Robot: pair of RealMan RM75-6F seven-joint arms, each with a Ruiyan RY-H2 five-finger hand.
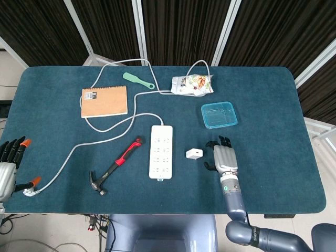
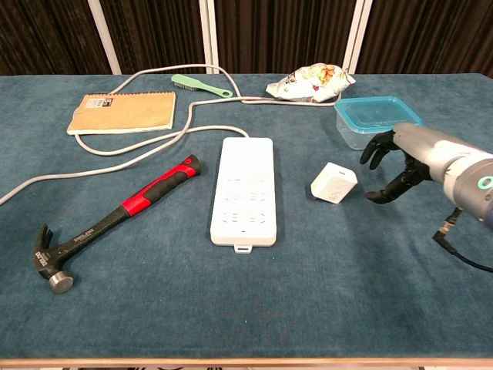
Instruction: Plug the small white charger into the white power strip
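The small white charger (image 1: pixel 193 154) (image 2: pixel 334 183) lies on the blue table, just right of the white power strip (image 1: pixel 161 151) (image 2: pixel 243 190), which lies flat with its sockets up. My right hand (image 1: pixel 224 158) (image 2: pixel 404 156) hovers close to the charger's right side, fingers spread and holding nothing, not touching it. My left hand (image 1: pixel 9 167) hovers open over the table's left end, far from both, and appears only in the head view.
A red-and-black hammer (image 1: pixel 115 166) lies left of the strip. The strip's grey cable (image 1: pixel 105 128) loops across the table. A clear blue-lidded box (image 1: pixel 219 114) sits just behind my right hand. A notebook (image 1: pixel 104 101), green brush (image 1: pixel 138 80) and snack bag (image 1: pixel 192 84) lie further back.
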